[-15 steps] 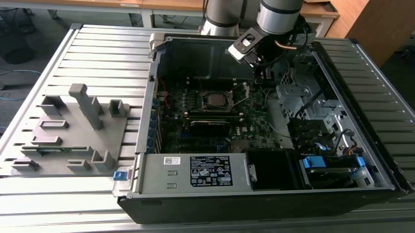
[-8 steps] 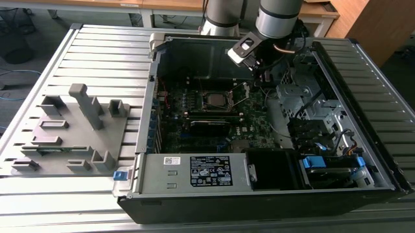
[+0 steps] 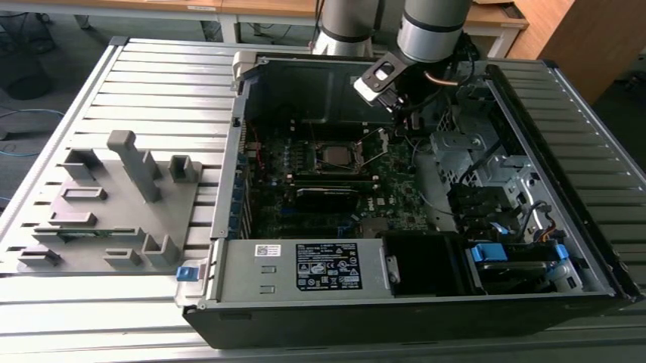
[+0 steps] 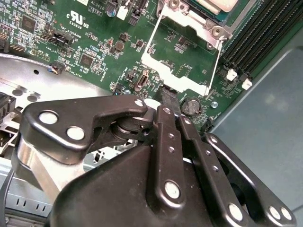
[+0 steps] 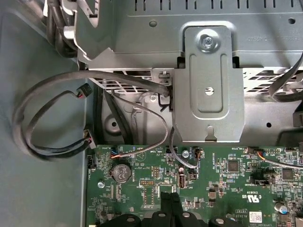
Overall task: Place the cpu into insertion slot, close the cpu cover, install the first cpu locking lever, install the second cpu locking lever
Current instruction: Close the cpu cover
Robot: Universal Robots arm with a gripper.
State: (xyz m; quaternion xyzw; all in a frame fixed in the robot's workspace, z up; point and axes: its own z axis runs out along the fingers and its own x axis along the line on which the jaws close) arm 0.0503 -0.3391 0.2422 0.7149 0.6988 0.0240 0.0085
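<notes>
The cpu (image 3: 333, 154), a grey square, lies in the insertion slot (image 3: 333, 142) on the green board of the open computer case. Its edge also shows in the second wrist view, cpu (image 4: 218, 4). The cpu cover (image 4: 182, 59), a thin silver frame, is swung open and stands tilted up beside the socket; it is at cpu cover (image 3: 376, 148) in the exterior view. My gripper (image 4: 171, 100) is shut with nothing seen between its black fingers, and its tips hover at the cover's free edge. The tips also point at the board in the first wrist view, gripper (image 5: 170, 202).
A grey metal drive cage (image 5: 208, 75) and looped cables (image 5: 47, 118) stand close to the board's edge. A coin battery (image 4: 191, 106) and black memory slots (image 4: 258, 33) flank the socket. A grey fixture plate (image 3: 111, 204) lies outside the case on the exterior view's left.
</notes>
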